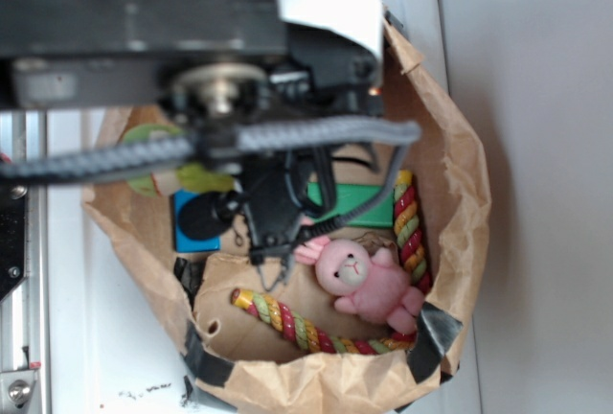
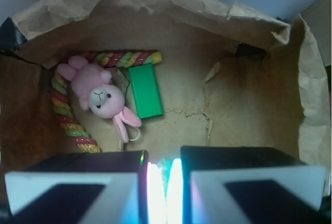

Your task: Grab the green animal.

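Gripper (image 2: 165, 193) over bag's (image 2: 155, 6) open middle floor

The green animal (image 1: 182, 176) is lying at the far left edge of the brown paper bag (image 1: 460, 184), up against the bag's crumpled wall. My own arm and cable are covering most of it, so I am only seeing lime-green fuzz and a cream patch. Its pose is not showing.
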